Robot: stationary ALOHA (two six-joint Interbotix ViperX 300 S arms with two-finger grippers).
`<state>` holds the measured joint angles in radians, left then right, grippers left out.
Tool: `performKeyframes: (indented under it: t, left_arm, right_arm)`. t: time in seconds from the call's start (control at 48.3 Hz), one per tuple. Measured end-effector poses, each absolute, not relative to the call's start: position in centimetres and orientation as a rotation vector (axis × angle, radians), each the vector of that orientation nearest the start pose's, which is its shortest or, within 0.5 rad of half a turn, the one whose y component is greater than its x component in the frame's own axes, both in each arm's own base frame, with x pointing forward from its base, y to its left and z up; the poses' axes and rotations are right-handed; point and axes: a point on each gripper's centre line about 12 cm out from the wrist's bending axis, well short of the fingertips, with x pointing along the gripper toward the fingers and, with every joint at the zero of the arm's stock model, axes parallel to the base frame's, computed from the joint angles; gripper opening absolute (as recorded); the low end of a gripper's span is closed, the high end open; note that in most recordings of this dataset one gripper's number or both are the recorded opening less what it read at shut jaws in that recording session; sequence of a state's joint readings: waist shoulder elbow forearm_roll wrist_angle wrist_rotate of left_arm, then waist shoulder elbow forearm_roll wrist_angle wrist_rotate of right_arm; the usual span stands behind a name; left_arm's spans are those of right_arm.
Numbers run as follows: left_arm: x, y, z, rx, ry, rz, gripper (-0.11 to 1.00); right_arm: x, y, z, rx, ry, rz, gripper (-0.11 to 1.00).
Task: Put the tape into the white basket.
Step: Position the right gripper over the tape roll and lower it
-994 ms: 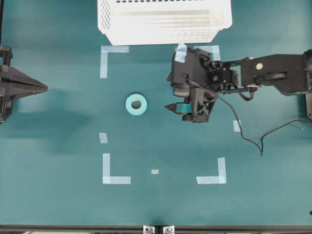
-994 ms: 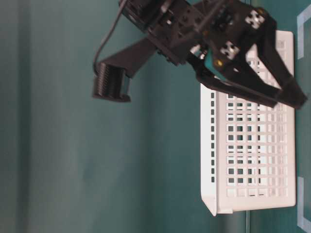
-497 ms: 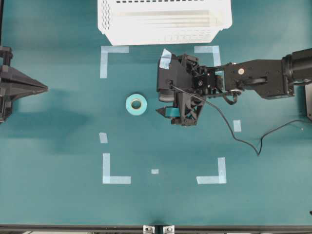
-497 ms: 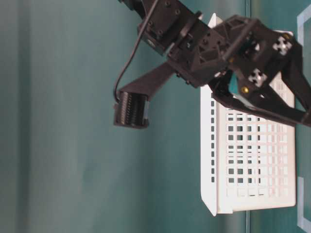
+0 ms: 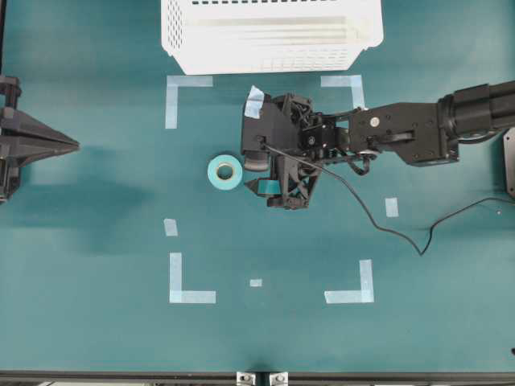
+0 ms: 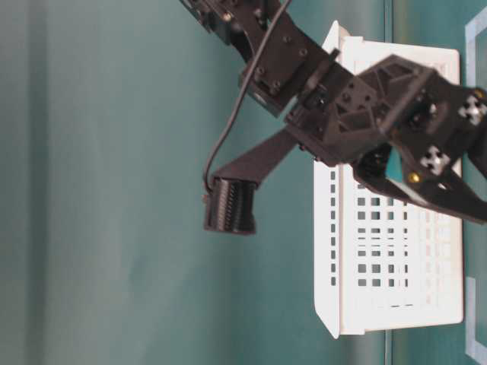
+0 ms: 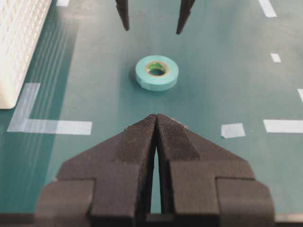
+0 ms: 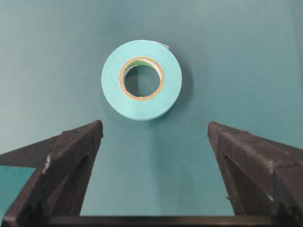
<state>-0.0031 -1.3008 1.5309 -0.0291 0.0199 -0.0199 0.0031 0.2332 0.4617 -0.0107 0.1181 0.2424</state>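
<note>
I see the tape (image 5: 225,171) lying flat on the teal table (image 5: 96,322), hole up, inside the square marked by pale corner strips (image 5: 191,295), left of centre. Nothing touches it. The right gripper (image 5: 256,174) sits just beside it on the right side in the overhead view, jaws spread wide with nothing between them; from its wrist camera the tape (image 8: 141,79) lies just ahead of the two fingertips (image 8: 87,135), not yet between them. The white basket (image 5: 269,34) stands at the far edge of the table, well apart from the tape, outside the marked square. The left gripper (image 7: 155,119) is parked at the left edge, jaws pressed together on nothing, pointing at the tape (image 7: 156,72) from well away.
</note>
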Motion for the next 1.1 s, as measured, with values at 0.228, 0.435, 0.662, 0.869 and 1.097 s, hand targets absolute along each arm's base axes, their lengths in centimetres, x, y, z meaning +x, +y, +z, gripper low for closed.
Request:
performKeyframes:
  t: [0.228,0.435,0.662,0.869,1.097]
  left_arm:
    - [13.3,0.0,16.7,-0.049,0.250,0.003,-0.11]
    - [13.3,0.0,16.7,-0.050,0.252,0.003,-0.11]
    - [13.3,0.0,16.7,-0.050,0.252,0.003,-0.11]
    - [13.3,0.0,16.7,-0.050,0.250,0.003,-0.11]
    - [13.3,0.0,16.7,-0.047,0.252,0.002,-0.11]
  right_arm:
    - [44.6,0.1,12.0,0.218,0.819,-0.094,0.97]
    - [45.2,0.2,11.7,0.218,0.819,-0.093,0.97]
    - [45.4,0.3,11.4,0.217,0.822,-0.092,0.97]
    - [45.7,0.3,10.9,0.218,0.830,-0.093,0.97]
    - [46.0,0.3,10.6,0.218,0.833,-0.094,0.97]
